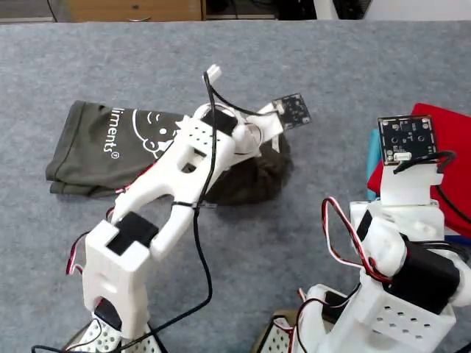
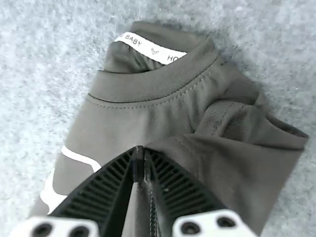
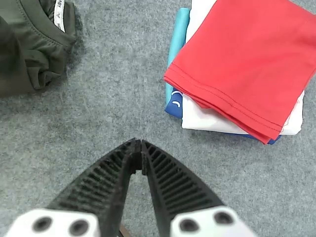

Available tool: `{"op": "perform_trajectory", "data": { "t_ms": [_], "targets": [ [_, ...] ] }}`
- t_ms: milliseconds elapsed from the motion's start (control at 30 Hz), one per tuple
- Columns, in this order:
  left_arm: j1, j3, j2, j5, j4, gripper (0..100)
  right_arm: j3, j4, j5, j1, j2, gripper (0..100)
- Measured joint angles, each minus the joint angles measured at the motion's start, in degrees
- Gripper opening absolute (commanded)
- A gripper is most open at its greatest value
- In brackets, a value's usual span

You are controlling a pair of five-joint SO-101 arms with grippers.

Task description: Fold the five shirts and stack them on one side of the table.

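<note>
- Over on the left of the desk (image 1: pixel 309 243) lies the dark olive shirt (image 1: pixel 103 147) — partly folded.
- Left arm (image 1: pixel 184 169) stretches across it; its jaws are clenched on a fold of the shirt beside the collar (image 2: pixel 158 81).
- Right arm (image 1: pixel 405 250) stands near the stack; its jaws are pressed together on nothing, above bare desk.
- Far right — the folded stack (image 3: pixel 237 69), red shirt (image 1: pixel 452 129) on top, white and blue beneath.

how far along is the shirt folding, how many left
Done: a folded stack at one side, red shirt on top, white, blue and teal edges beneath, so seemingly four. In hand: the left gripper is shut on a fold of the dark grey shirt, only partly folded; the right gripper hangs shut over the table. Left: finish folding it and add it to the stack.
</note>
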Motion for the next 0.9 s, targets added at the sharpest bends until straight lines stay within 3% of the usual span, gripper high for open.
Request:
{"op": "perform_trajectory", "data": {
  "t_ms": [200,667,900],
  "targets": [
    [-0.6,-0.4,4.3,0.0,0.0,22,0.0,0.0,0.0,0.0,0.0,0.5],
    [-1.5,-16.6,4.5,-0.1,14.2,20,0.0,0.0,0.0,0.0,0.0,0.5],
    [-1.5,-24.7,4.5,0.0,29.5,18,0.0,0.0,0.0,0.0,0.0,0.5]
  ]
}}
